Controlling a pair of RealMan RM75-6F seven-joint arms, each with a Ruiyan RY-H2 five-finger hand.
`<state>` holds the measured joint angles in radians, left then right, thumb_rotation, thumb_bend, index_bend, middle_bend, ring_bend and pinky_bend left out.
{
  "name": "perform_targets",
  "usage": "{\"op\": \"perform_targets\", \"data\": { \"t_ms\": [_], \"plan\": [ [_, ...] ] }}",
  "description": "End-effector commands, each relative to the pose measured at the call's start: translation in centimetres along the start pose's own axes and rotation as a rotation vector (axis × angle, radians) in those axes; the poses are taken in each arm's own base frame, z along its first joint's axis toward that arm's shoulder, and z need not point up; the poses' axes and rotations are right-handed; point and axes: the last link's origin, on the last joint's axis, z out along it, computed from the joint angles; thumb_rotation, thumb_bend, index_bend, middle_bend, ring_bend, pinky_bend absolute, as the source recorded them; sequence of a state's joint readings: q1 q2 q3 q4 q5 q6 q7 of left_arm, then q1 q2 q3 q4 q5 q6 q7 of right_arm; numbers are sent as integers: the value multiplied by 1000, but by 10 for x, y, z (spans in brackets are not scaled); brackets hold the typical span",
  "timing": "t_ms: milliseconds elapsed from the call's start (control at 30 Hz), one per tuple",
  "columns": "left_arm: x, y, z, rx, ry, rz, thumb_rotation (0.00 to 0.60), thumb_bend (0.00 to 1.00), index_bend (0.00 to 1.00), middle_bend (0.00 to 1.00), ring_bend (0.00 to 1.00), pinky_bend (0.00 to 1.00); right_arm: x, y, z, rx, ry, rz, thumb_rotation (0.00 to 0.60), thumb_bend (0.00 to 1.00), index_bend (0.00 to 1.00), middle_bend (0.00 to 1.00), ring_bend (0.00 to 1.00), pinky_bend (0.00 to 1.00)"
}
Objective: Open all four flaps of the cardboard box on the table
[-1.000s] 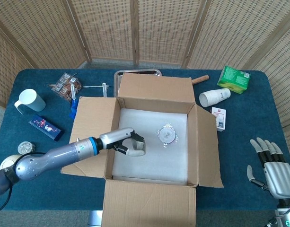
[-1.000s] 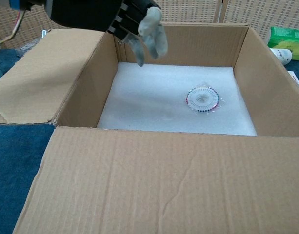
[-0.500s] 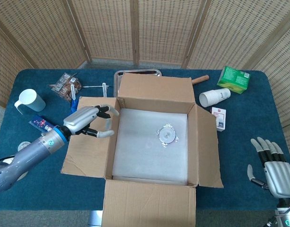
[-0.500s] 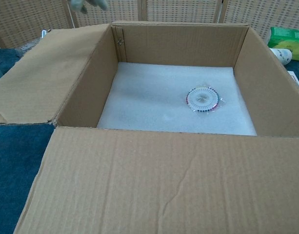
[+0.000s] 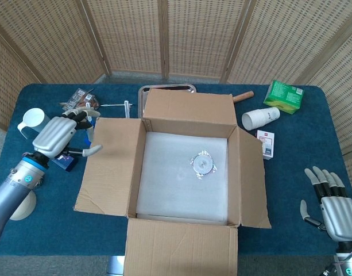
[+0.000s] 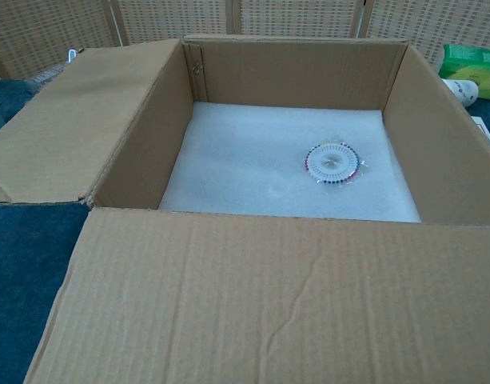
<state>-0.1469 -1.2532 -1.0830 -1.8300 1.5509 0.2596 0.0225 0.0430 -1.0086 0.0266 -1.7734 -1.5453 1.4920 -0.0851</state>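
Mug (image 5: 33, 119): white, far left, just beside left hand.
Left hand (image 5: 64, 133): over table left of box, fingers apart, holding nothing.
Snack packs (image 5: 79, 102): behind left hand.
Box (image 5: 187, 172): centre of blue table (image 5: 313, 161); all four flaps folded out; white foam lining, small round disc (image 6: 332, 162) inside.
Cups (image 5: 260, 118), green packet (image 5: 283, 96): right of box; print unreadable.
Right hand (image 5: 331, 207): near right corner, fingers spread, empty.
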Motion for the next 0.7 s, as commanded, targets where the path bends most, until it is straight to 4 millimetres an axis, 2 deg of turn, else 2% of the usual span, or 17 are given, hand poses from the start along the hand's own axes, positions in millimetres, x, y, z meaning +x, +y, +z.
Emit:
{"op": "perform_targets", "data": {
  "t_ms": [33, 167, 300, 533, 700],
  "plan": [
    [-6, -44, -38, -39, 107, 79, 244, 0, 537, 193, 153, 164, 1, 0, 0, -3, 6, 0, 263, 555, 0, 0, 0, 0],
    [-6, -79, -64, -148, 133, 120, 314, 0, 477, 142, 124, 160, 1, 0, 0, -6, 9, -1, 270, 555, 0, 0, 0, 0],
    [-7, -100, -82, -165, 153, 126, 358, 0, 437, 106, 115, 158, 1, 0, 0, -7, 10, -1, 270, 553, 0, 0, 0, 0],
    [-16, -117, -109, -156, 185, 164, 403, 0, 400, 79, 103, 157, 2, 1, 1, -9, 12, 3, 273, 555, 0, 0, 0, 0],
    [-25, -120, -130, -148, 223, 188, 462, 0, 379, 54, 91, 156, 3, 0, 1, -6, 13, 4, 276, 555, 0, 0, 0, 0]
  ]
}}
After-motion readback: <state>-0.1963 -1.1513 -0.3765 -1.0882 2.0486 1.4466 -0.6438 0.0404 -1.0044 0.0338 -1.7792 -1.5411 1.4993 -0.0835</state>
